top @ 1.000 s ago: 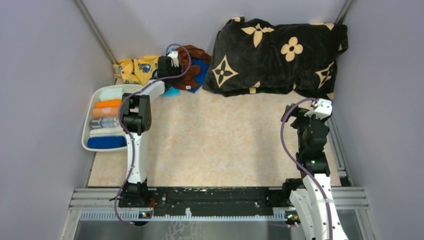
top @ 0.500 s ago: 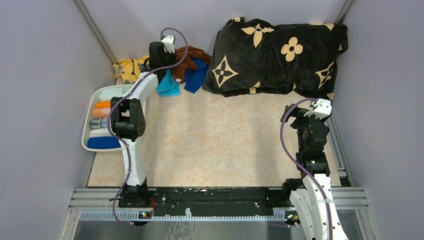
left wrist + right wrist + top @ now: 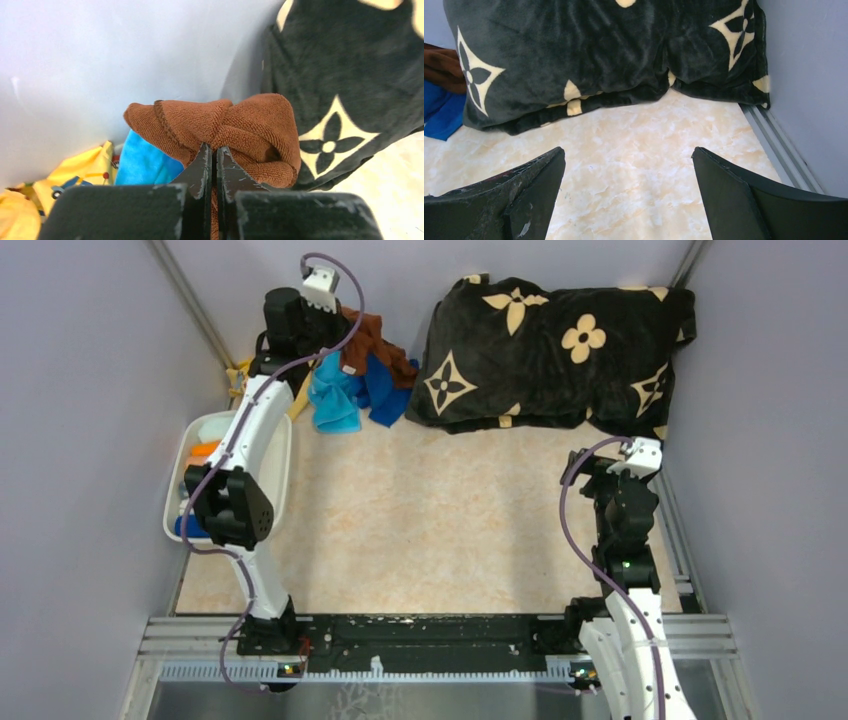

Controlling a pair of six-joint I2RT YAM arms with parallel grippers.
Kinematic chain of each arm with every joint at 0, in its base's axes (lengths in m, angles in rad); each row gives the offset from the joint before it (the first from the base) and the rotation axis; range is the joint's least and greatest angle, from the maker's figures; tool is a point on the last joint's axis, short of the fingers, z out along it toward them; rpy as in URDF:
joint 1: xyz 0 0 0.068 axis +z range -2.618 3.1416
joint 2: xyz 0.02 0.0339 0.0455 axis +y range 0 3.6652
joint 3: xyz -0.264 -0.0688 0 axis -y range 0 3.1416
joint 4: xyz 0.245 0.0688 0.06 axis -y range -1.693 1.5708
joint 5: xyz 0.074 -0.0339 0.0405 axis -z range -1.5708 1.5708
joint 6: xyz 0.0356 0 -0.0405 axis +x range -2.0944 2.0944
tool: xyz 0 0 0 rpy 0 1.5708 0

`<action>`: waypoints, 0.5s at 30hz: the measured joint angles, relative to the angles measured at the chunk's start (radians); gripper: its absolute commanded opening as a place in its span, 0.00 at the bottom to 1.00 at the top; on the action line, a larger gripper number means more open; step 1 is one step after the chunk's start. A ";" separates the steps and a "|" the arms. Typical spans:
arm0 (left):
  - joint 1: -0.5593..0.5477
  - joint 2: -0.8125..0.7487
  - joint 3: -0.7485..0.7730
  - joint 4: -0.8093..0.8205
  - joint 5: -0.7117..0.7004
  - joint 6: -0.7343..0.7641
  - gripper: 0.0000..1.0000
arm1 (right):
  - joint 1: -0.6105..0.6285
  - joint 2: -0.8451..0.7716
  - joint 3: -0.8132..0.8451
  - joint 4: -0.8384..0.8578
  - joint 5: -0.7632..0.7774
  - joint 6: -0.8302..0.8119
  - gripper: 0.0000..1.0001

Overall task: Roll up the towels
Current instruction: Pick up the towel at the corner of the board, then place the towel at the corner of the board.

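The table [image 3: 430, 520] is wide and bare in the middle, so I think there is room to lay a towel flat. The big black cushion [image 3: 560, 340] with beige flowers sits in the back right corner, out of the way. A white tub [image 3: 284, 445] stands at the left edge, and the left arm hides most of what is in it.

The three towels are in a heap at the back, between the cushion and the yellow cloth [image 3: 75, 175]. The light blue towel [image 3: 335, 405] is in front. The dark blue towel [image 3: 388, 390] is beside it, touching the cushion. The brown towel [image 3: 245, 125] is on top. It looks soft and fuzzy, all bunched up, with a stitched edge showing.

The left hand [image 3: 212, 150] is pinched tight on a fold of the brown towel, probably to pull it out of the heap onto the open table. The right hand [image 3: 628, 150] waits well above the table near the right side with its fingers wide apart, holding nothing.
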 measured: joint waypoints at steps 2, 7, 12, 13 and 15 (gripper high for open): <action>-0.008 -0.047 0.000 -0.016 0.002 0.012 0.02 | 0.000 0.000 0.000 0.000 -0.009 -0.002 0.99; -0.016 -0.158 -0.090 0.013 -0.066 0.050 0.02 | 0.000 0.000 0.000 0.000 -0.033 -0.002 0.99; 0.030 -0.127 -0.267 0.047 -0.221 0.041 0.00 | 0.000 0.000 0.000 0.000 -0.042 -0.002 0.99; 0.050 -0.094 -0.270 0.040 -0.239 0.034 0.00 | 0.000 0.000 0.000 0.000 -0.042 -0.002 0.99; 0.101 -0.015 -0.267 0.016 -0.264 0.013 0.00 | 0.000 0.000 0.000 0.000 -0.042 -0.002 0.99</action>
